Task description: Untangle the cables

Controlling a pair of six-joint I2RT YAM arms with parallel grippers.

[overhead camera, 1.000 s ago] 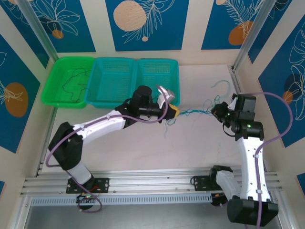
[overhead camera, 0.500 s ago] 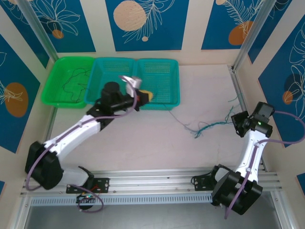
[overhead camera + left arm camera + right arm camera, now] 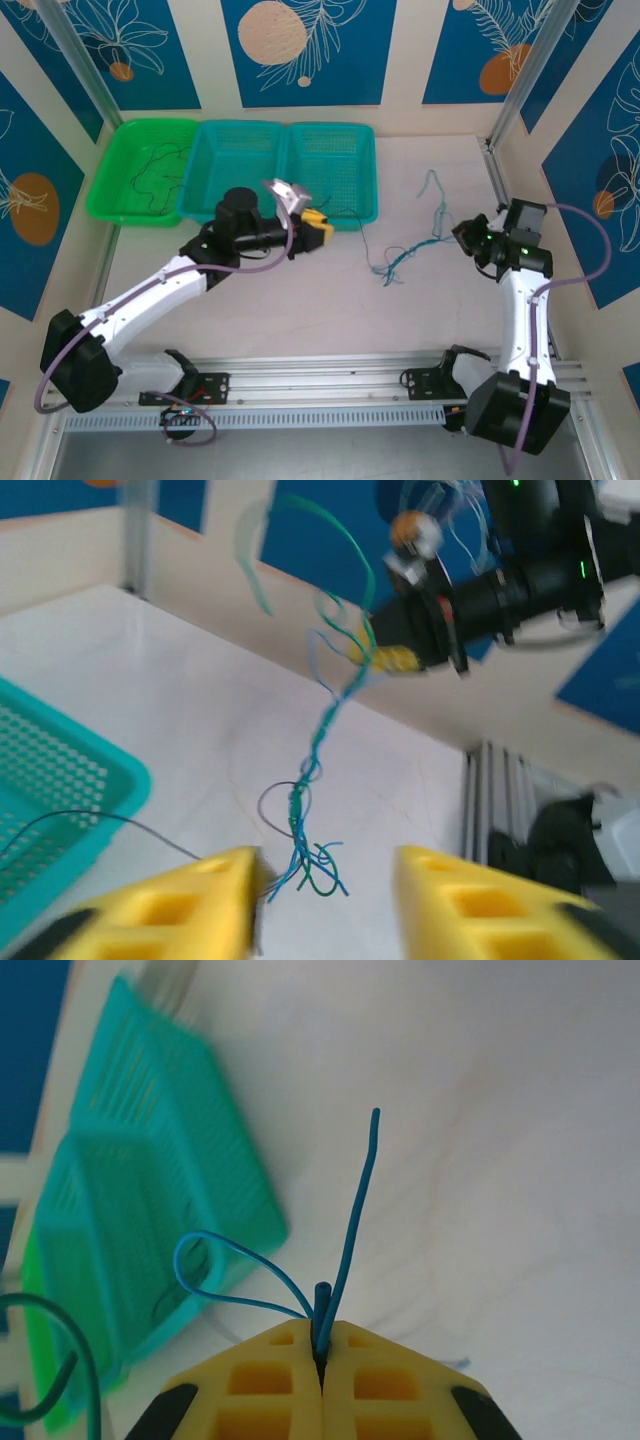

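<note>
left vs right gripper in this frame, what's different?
Left gripper is open, fingers apart, gripping nothing; right gripper is shut on the cables. Left gripper sits higher up, by the teal basket's near corner; right gripper is raised, with the cables hanging from it. Both have yellow fingers.

A pale tabletop (image 3: 300,310) is carrying three plastic baskets, sitting side by side and touching along its far left edge. A green basket (image 3: 130,217) is sitting furthest left, a teal basket (image 3: 240,125) in the middle, and a second teal basket (image 3: 330,127) to its right. Right of centre, the frayed end of thin blue and teal cables (image 3: 392,268) is resting on the bare surface, while the remainder is hanging above it toward the right. A dark cable (image 3: 358,235) is trailing from the second teal basket onto the tabletop.
</note>
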